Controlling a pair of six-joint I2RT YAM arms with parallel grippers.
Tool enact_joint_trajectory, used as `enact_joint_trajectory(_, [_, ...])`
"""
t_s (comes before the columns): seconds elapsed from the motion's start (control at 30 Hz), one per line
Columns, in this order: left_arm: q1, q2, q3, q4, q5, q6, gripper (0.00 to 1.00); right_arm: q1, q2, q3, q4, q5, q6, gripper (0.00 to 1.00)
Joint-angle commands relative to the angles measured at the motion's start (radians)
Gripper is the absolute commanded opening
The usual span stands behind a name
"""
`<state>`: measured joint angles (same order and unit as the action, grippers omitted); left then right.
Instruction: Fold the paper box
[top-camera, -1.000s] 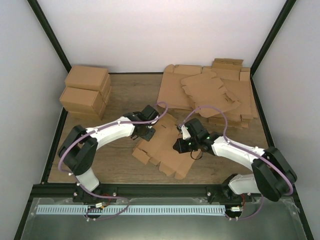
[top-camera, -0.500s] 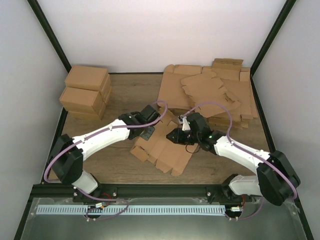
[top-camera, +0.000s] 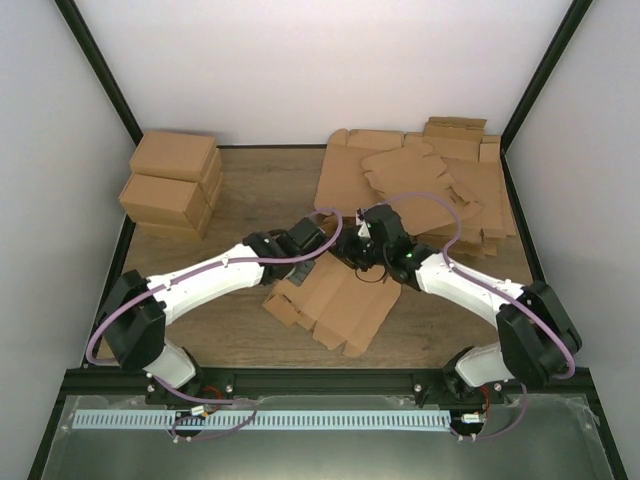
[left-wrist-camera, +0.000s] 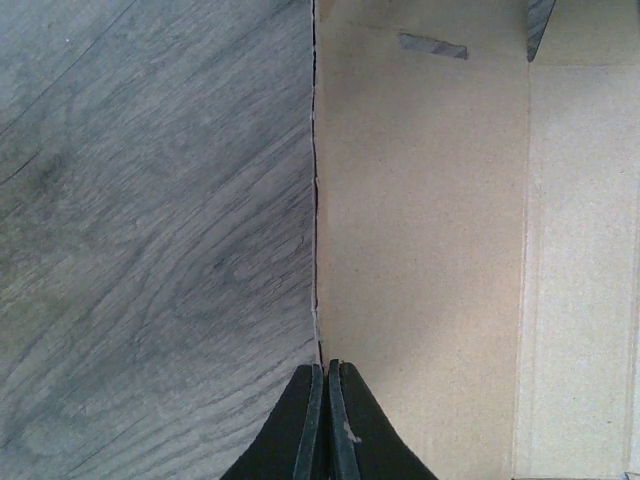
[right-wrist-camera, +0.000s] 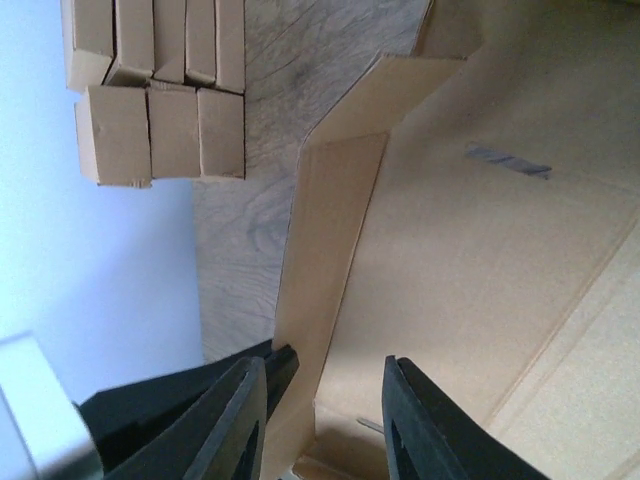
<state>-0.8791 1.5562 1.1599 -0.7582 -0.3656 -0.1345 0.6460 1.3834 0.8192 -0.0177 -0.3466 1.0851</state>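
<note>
— On the desk (top-camera: 255, 185), centre: our flat brown corrugated-cardboard die-cut box blank (top-camera: 340, 300), barely started, one side flap (right-wrist-camera: 330, 230) raised.
— Left jaws together at its edge; right jaws apart astride that flap. We've walls, lid left.

White booth, wooden table (top-camera: 260, 190)
Plain walls (top-camera: 300, 70) on 3 sides, black posts (top-camera: 100, 70) at upper left and upper right.

wooden table (top-camera: 250, 185) | paper box (top-camera: 340, 305) centre (mostly flat) | cartons (top-camera: 170, 185) far-left | blanks (top-camera: 420, 185) far-right
</note>
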Motion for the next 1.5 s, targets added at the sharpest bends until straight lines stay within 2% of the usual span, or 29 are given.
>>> enact_joint_trajectory(0.0, [-0.017,-0.012,0.006,0.016,-0.043,-0.014,0.04,-0.019,0.006,0.046,0.002,0.025,0.063,0.34])
enact_joint_trajectory(0.33, [-0.035,-0.045,-0.042,0.089,-0.057,-0.002,0.04,-0.074,0.008,0.032,0.038,-0.025,0.113,0.35])
enact_joint_trajectory(0.4, [-0.038,-0.044,-0.043,0.096,-0.057,0.002,0.04,-0.079,0.019,0.044,0.035,-0.031,0.12,0.42])
enact_joint_trajectory(0.6, [-0.049,-0.057,-0.063,0.118,-0.056,0.016,0.04,-0.097,0.026,0.067,0.026,-0.028,0.135,0.44])
enact_joint_trajectory(0.63, [-0.05,-0.06,-0.063,0.121,-0.053,0.017,0.04,-0.097,0.025,0.069,0.026,-0.022,0.142,0.5])
enact_joint_trajectory(0.77, [-0.06,-0.072,-0.064,0.134,-0.047,0.024,0.04,-0.098,0.063,0.104,0.004,-0.032,0.142,0.52])
enact_joint_trajectory(1.23, [-0.117,-0.052,-0.045,0.144,-0.098,0.04,0.04,-0.097,0.18,0.185,0.011,-0.095,0.124,0.49])
enact_joint_trajectory(1.43, [-0.125,-0.028,-0.025,0.134,-0.14,0.035,0.05,-0.094,0.19,0.167,0.01,-0.097,0.119,0.43])
enact_joint_trajectory(1.47, [-0.127,-0.021,-0.018,0.13,-0.153,0.034,0.05,-0.092,0.19,0.164,0.01,-0.097,0.119,0.39])
